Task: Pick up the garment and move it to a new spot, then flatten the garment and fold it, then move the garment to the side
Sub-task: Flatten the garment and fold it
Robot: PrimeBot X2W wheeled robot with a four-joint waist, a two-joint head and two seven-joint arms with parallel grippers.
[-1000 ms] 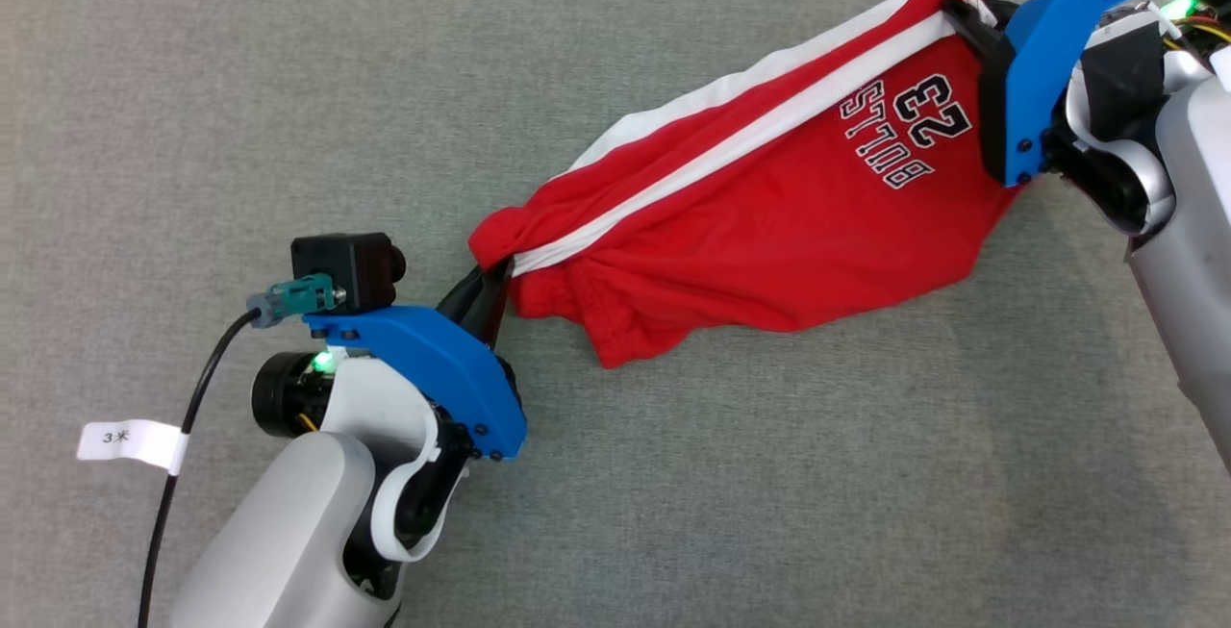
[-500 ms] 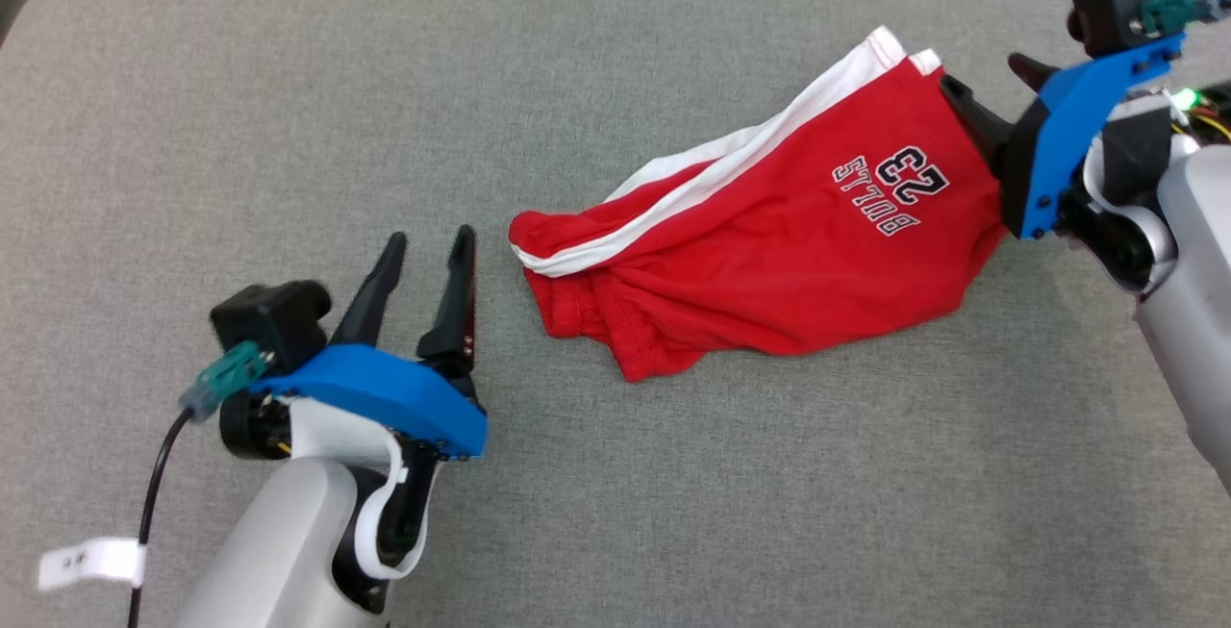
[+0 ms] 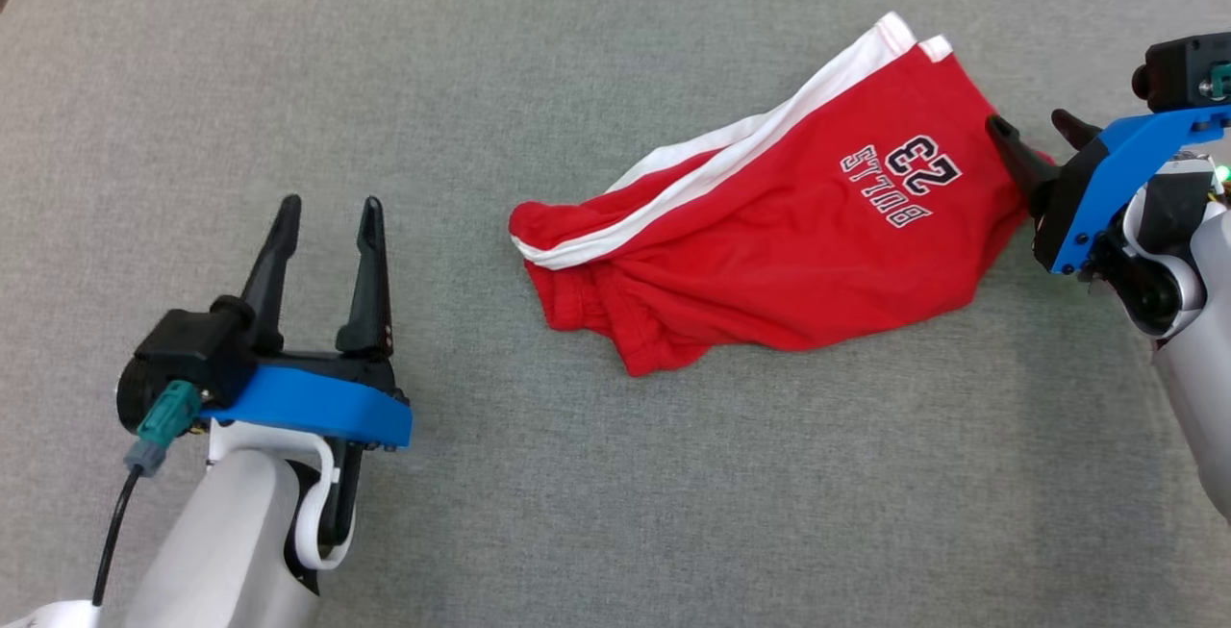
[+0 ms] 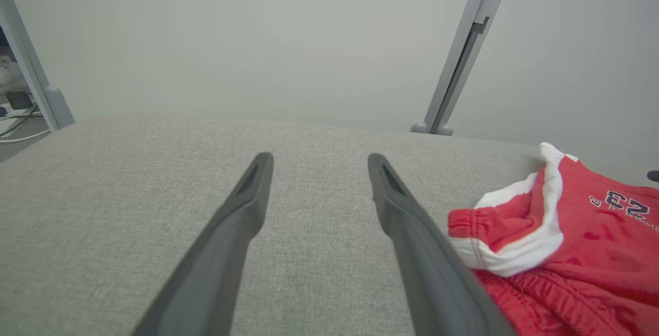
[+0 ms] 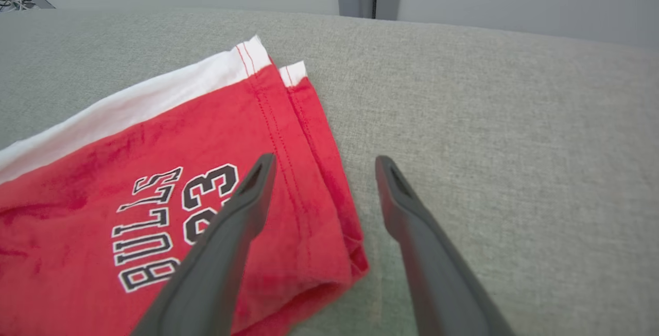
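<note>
One garment [image 3: 769, 253], a pair of red shorts with white side stripes, lies on the grey fabric surface [image 3: 288, 80], right of centre in the head view. Its long axis runs on a diagonal: the bunched waistband end points to the near left, towards the left gripper [image 3: 329, 205], and the leg hem points to the far right. The print "BULLS 23" reads upside down from the head camera.

There are two grippers, each with two dark fingers, and both pairs stand spread with nothing between them. The left gripper sits well apart from the shorts. The right gripper [image 3: 1029, 120] sits at the hem edge.

The left wrist view brings out the gathered elastic waistband of the garment [image 4: 566, 253], just beside the left gripper [image 4: 320, 157], and a grey post [image 4: 463, 53] behind the surface. The right wrist view shows the stitched hem of the garment [image 5: 103, 171] and two white stripe ends. There the right gripper [image 5: 325, 158] straddles the hem edge, one finger over the print and the other over bare surface. Whether that finger touches the cloth is hard to tell.
</note>
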